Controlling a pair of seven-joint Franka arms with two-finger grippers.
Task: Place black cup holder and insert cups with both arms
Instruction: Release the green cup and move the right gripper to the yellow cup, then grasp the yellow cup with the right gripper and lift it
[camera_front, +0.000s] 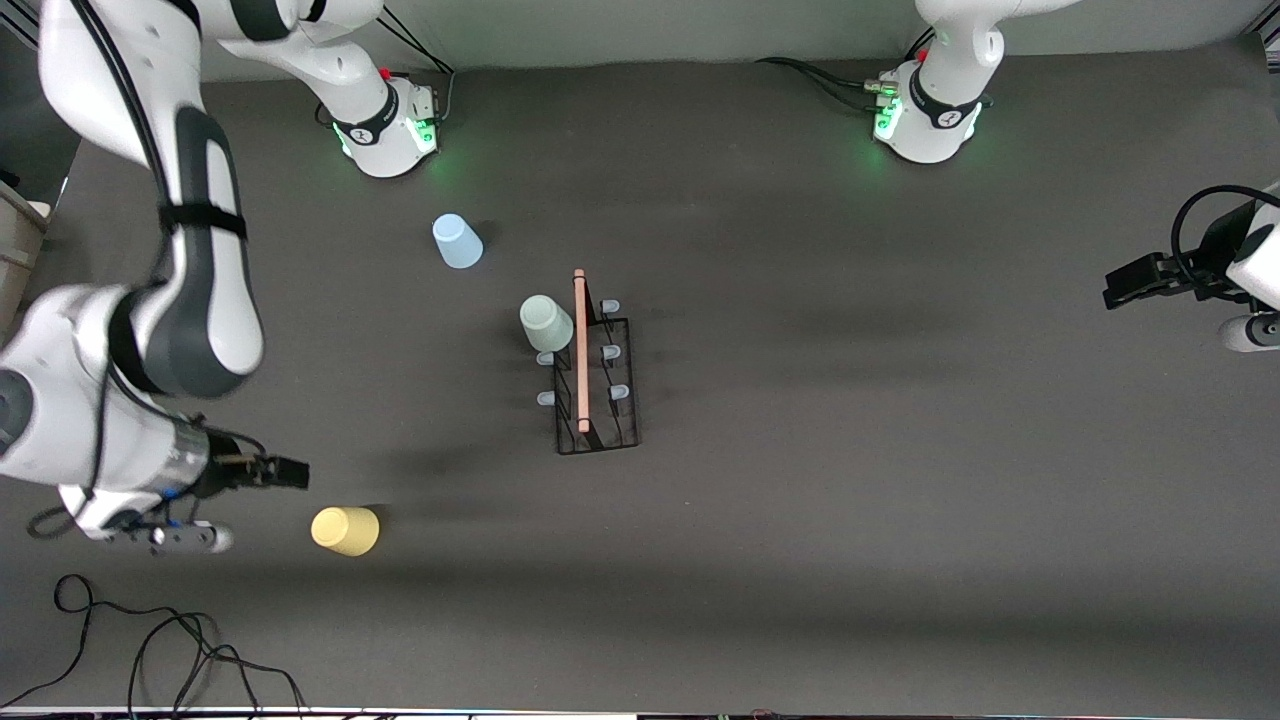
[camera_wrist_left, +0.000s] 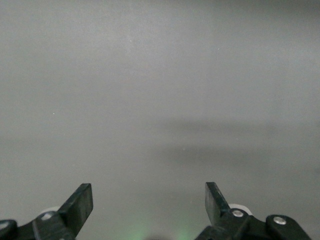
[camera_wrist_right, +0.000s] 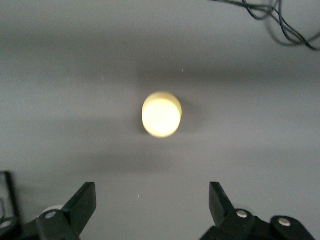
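Smooth yellow cup (camera_front: 345, 531), wire black cup holder (camera_front: 596, 385), open right gripper (camera_front: 290, 472)

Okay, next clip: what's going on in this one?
The black cup holder stands mid-table with the pale green cup already on one of its pegs. The right gripper, jaws open and empty, is close to the yellow cup, which stands on the table near the front camera at the right arm's end. The light blue cup stands on the table too, nearer the right arm's base. The left gripper waits at the left arm's end of the table, jaws open, holding nothing.
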